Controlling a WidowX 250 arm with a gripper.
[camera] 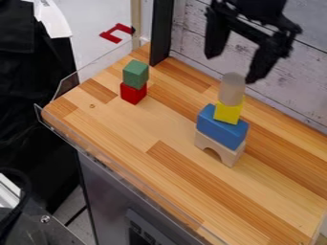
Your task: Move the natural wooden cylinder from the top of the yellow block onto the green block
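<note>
We see the black gripper (232,68) at the upper right of the view, hanging over the taller stack near the white plank wall (191,28). Its fingers (261,61) are spread wide and have hold of nothing. Just below the gap between them we see the pale cylinder (232,91), upright on top of the stack. It stands on a yellow block (228,114), which rests on a long blue block (222,127). Under that we find a pale wooden arch (218,147), its cut-out facing down, standing on the wooden worktop (127,139). Well apart from this stack, toward the upper left of the worktop, we see a green cube (135,73) on a red cube (133,93). Behind them, a black post (161,31) rises by the wall, and a clear guard (96,69) runs along the worktop's edge.
</note>
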